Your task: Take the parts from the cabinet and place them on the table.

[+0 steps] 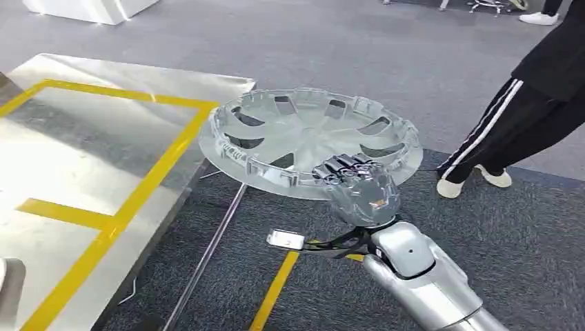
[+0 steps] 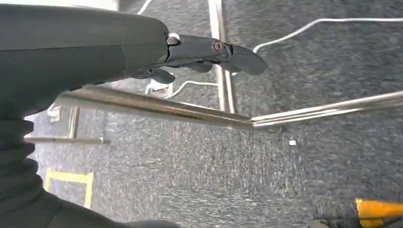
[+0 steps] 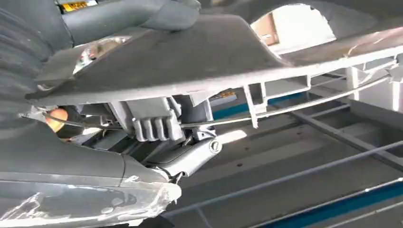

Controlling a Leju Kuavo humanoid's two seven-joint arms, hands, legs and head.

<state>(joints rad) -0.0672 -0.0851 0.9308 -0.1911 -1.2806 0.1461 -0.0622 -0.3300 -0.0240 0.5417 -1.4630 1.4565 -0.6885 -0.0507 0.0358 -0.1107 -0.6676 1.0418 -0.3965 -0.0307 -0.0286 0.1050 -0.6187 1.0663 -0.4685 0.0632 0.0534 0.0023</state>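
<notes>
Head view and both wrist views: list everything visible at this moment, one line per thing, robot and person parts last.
Round silver plastic wheel cover with spoke cut-outs: one, silver-grey, held level over the carpet just off the table's far right corner.
Shiny metal table with yellow tape lines: one, silver, to the robot's left.
Grey carpet floor: one, dark grey, with a yellow tape strip.
White cable: one, white, lying on the carpet by the metal table legs.
Person's legs in black trousers with white side stripes: one person, standing at the far right.
Right hand: one, dark grey, grips the wheel cover's near rim.
Left hand: one, dark grey, holds nothing, above the carpet.
</notes>
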